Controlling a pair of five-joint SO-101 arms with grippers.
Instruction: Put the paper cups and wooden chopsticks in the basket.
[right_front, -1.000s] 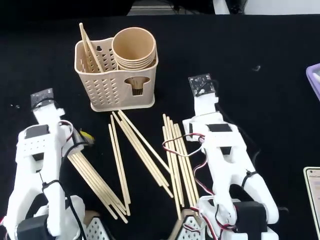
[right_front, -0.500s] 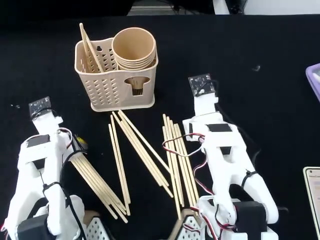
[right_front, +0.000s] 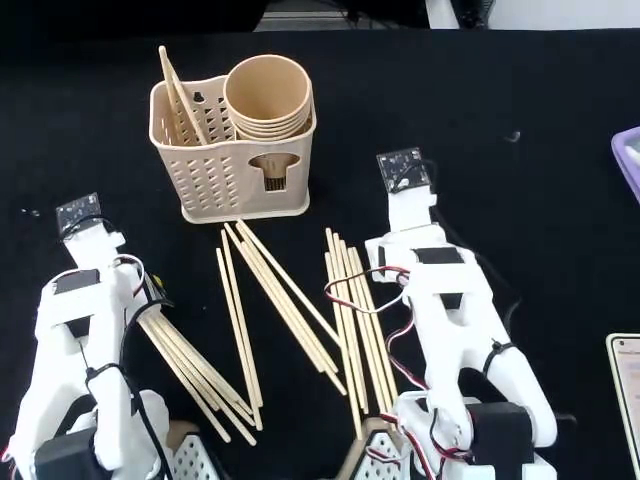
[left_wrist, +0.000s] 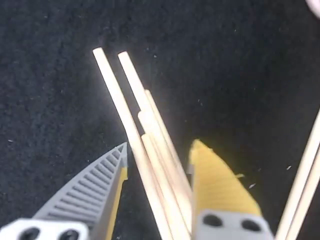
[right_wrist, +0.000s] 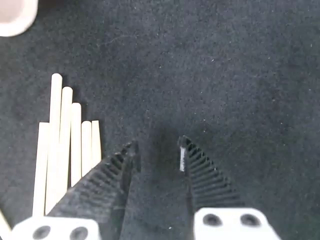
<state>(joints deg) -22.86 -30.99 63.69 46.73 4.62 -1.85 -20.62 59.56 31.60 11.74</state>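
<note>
Left first: the left tool (left_wrist: 161, 145) is closing around the left bundle (left_wrist: 150, 150), still part open, with its jaws on either side. This bundle, about five sticks, is laid on the tabletop (right_front: 520, 200), well to the arms' side of the basket (right_front: 230, 175) and off its left corner.

In the basket, the job is judged partly done. The paper cups (right_front: 268, 95) are nested in its right compartment, with about five rims counted, and no cup is left outside. At least two chopsticks (right_front: 178, 95) are stood tilted in its left compartment.

Just in front of the basket, the middle scatter (right_front: 270, 300) is fanned out loose, roughly seven sticks, untouched.

Further right of the basket's front, the right bundle (right_front: 355, 320) is laid straight, about six sticks. The right tool (right_wrist: 157, 150) is held open over bare tabletop just beside that bundle's ends, and nothing is gripped.

All three groups, some eighteen sticks, are judged still to be loaded.
</note>
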